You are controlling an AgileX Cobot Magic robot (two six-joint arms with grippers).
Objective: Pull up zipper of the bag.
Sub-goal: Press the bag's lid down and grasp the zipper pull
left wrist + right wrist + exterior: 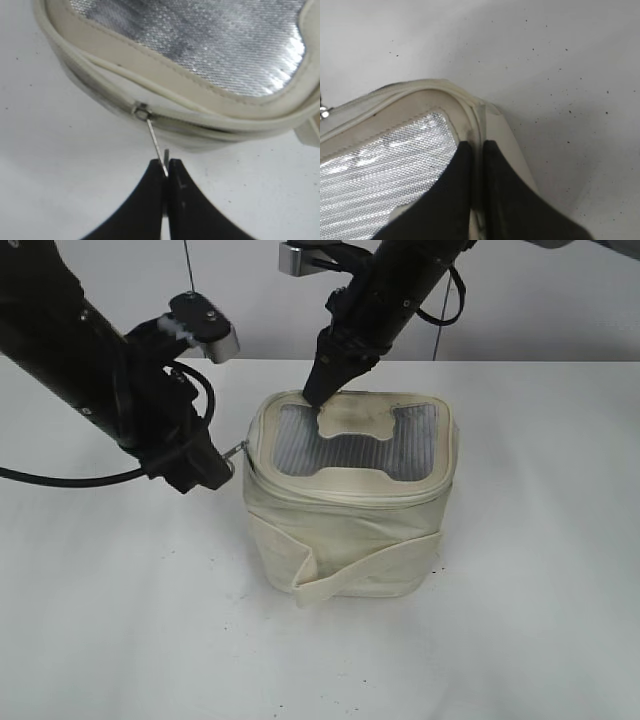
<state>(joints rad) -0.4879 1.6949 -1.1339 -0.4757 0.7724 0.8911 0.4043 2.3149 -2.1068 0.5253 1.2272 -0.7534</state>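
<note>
Left gripper (165,172) pinches the zipper (142,111) pull beside the bag (350,530).
Right gripper (318,392), nearly closed, pinches the edge of the lid; pull steadily along the track, keeping the pinch firm.

One bag (350,500) stood on one bench (540,590). Two arms were in view, each with one end effector: the left end effector (222,464) and the right end effector (318,395). One slider (141,110) with one pull (156,142) showed on the zipper (200,125). One bone-shaped patch (358,438) marked the lid.
</note>
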